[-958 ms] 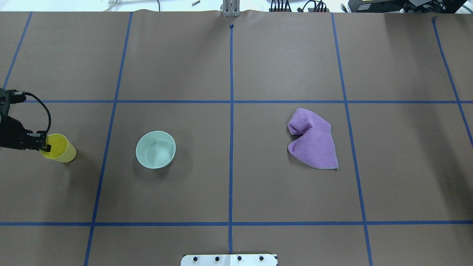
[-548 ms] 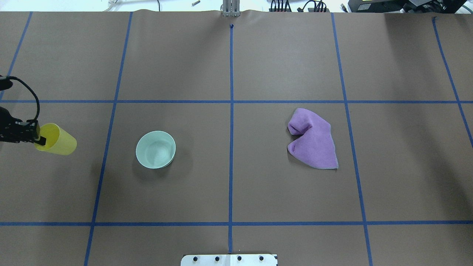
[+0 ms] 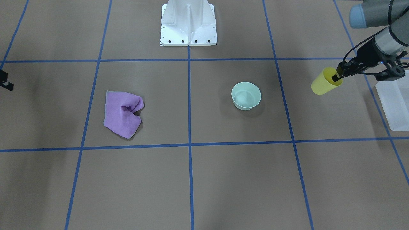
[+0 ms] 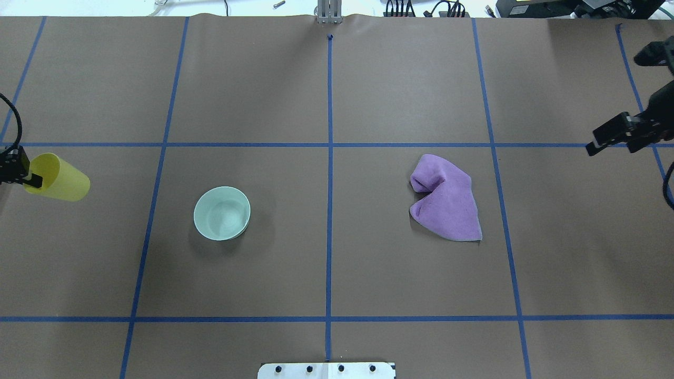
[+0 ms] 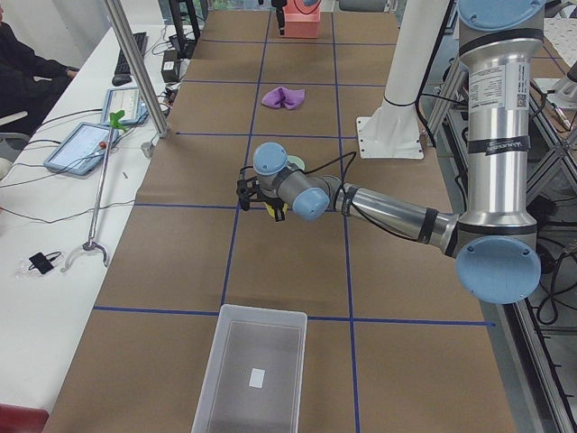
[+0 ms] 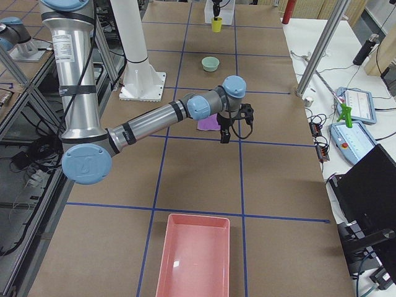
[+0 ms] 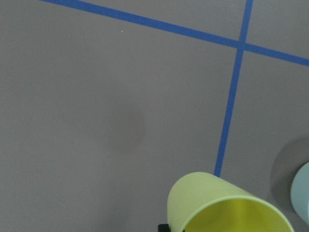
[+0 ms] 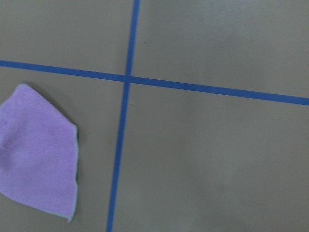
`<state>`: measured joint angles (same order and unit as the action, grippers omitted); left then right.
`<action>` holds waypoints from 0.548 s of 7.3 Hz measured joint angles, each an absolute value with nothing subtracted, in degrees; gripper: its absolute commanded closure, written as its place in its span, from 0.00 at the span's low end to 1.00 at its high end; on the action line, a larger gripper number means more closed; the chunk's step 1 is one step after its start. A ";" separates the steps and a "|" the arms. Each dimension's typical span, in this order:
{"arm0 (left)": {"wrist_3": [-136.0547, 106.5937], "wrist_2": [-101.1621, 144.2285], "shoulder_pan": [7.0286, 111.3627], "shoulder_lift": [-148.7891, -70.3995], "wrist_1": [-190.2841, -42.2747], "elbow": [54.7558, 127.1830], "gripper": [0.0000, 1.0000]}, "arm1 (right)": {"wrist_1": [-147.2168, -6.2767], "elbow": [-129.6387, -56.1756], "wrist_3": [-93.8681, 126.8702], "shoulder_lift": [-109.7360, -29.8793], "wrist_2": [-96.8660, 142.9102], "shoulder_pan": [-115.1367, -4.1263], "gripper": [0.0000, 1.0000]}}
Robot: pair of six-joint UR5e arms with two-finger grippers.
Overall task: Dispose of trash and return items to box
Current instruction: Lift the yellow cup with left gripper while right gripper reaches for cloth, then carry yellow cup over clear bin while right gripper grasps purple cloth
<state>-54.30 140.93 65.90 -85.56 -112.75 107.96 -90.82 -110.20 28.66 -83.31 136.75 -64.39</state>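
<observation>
Working across the table (image 4: pixel 337 263), with the box (image 3: pixel 396 108) waiting at its left end. Leaving the cloth (image 4: pixel 447 202) crumpled on the right half and the bowl (image 4: pixel 221 213) upright on the left. Holding the cup (image 4: pixel 63 180) tilted, apparently clear of the surface, near the box but not over it, with the left gripper (image 4: pixel 32 178) pinching its rim, one finger inside. Hanging the right gripper (image 4: pixel 597 143) near the right edge, spread wide. Seemingly boxing the cup; next needing to be getting over the box before letting go.
</observation>
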 measured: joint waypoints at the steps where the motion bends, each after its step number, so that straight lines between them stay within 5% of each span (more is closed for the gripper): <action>1: -51.87 140.96 68.06 -85.51 -112.74 106.90 1.00 | -88.62 -109.79 35.90 -80.21 133.07 -59.14 0.00; 4: -41.95 141.00 74.96 -85.49 -112.68 101.98 1.00 | -78.35 -103.90 47.27 -74.32 124.79 -47.55 0.00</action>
<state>-41.95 141.00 74.96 -85.49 -112.68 101.98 -78.35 -103.90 47.27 -74.32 124.79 -47.55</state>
